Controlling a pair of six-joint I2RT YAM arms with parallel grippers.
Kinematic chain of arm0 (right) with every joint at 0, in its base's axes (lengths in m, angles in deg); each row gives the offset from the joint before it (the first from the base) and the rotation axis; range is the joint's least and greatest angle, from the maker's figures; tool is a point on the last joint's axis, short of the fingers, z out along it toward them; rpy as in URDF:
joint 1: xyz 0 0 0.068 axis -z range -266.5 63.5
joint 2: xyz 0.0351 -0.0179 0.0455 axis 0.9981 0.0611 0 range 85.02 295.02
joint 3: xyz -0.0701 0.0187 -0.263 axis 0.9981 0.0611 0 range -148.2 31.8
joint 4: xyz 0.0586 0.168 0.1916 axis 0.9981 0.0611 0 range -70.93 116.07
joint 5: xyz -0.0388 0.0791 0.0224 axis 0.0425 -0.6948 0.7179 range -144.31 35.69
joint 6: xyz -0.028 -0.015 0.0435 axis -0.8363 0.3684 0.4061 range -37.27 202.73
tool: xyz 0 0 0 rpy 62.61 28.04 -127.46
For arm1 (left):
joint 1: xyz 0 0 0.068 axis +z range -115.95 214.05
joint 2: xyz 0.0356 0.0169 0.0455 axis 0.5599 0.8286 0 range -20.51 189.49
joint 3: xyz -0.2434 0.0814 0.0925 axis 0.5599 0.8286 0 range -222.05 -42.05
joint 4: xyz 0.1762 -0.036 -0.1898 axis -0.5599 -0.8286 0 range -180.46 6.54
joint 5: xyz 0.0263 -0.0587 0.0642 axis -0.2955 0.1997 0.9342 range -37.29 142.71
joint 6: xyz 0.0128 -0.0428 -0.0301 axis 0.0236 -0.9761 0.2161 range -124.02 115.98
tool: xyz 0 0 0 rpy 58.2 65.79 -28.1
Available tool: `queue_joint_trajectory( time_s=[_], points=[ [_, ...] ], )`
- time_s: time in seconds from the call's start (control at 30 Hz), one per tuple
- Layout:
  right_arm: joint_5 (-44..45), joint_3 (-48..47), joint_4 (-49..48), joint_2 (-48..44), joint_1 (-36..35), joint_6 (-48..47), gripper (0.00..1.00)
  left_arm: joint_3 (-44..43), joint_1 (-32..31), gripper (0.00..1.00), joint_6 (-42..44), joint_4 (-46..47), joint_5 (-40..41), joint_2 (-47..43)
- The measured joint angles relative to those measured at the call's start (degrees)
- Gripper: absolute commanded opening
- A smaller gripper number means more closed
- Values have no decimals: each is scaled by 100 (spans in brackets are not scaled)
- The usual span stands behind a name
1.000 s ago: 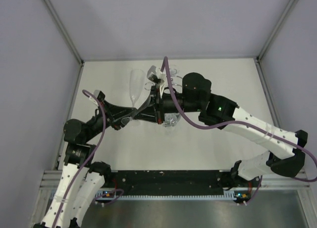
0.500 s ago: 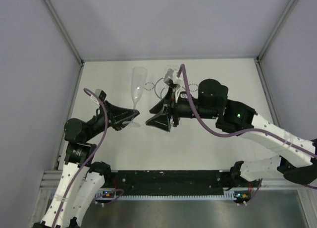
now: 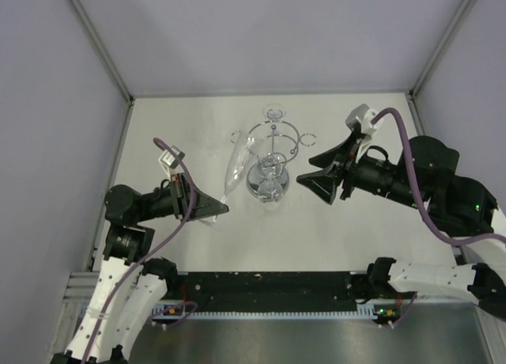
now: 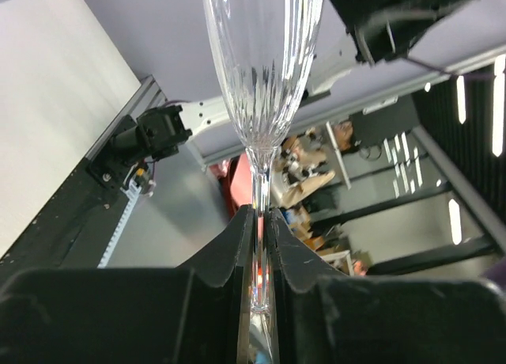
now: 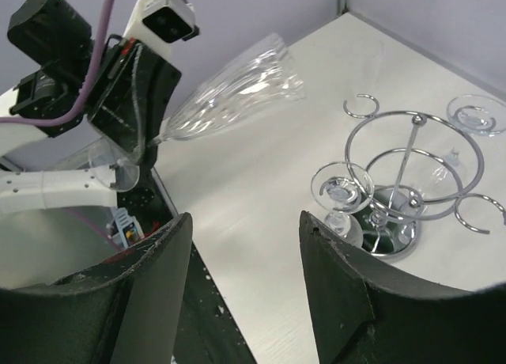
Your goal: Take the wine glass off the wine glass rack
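My left gripper [image 3: 215,208] [image 4: 259,215] is shut on the thin stem of a clear fluted wine glass [image 3: 236,164] [image 4: 265,55]. The glass hangs free of the wine glass rack [image 3: 274,139], tilted, with its bowl pointing toward the rack's left side. In the right wrist view the same wine glass [image 5: 237,85] shows at upper left, left of the chrome rack [image 5: 411,154]. My right gripper [image 3: 315,182] [image 5: 245,221] stands open and empty, to the right of the rack and apart from it.
Two other glasses hang upside down on the rack, their feet [image 5: 341,188] [image 5: 476,115] resting in wire rings. The rack's mirrored base [image 3: 269,188] stands mid-table. Grey walls close in the left, back and right; a black rail [image 3: 269,289] runs along the near edge.
My right gripper opened and drew back to the right, away from the rack. My left gripper carried the wine glass nearer and lower, tilting it further over.
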Motion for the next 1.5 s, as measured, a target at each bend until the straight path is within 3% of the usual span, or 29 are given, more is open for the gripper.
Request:
queue_joint_trajectory(
  time_s=[0.4, 0.73, 1.13, 1.5],
  points=[
    [-1622, -717, 378, 575, 922, -20, 59, -85, -7, 0, 1268, -616, -870, -468],
    [-3261, -1556, 372, 1659, 1239, 116, 59, -26, -9, 0, 1589, -772, -1132, -890],
    [-4389, -1718, 356, 2144, 1250, 367, 54, -26, -26, 0, 1711, -839, -1147, -901],
    [-4964, -1720, 238, 2387, 1250, 520, 32, -26, -33, 0, 1751, -855, -1147, -929]
  ],
)
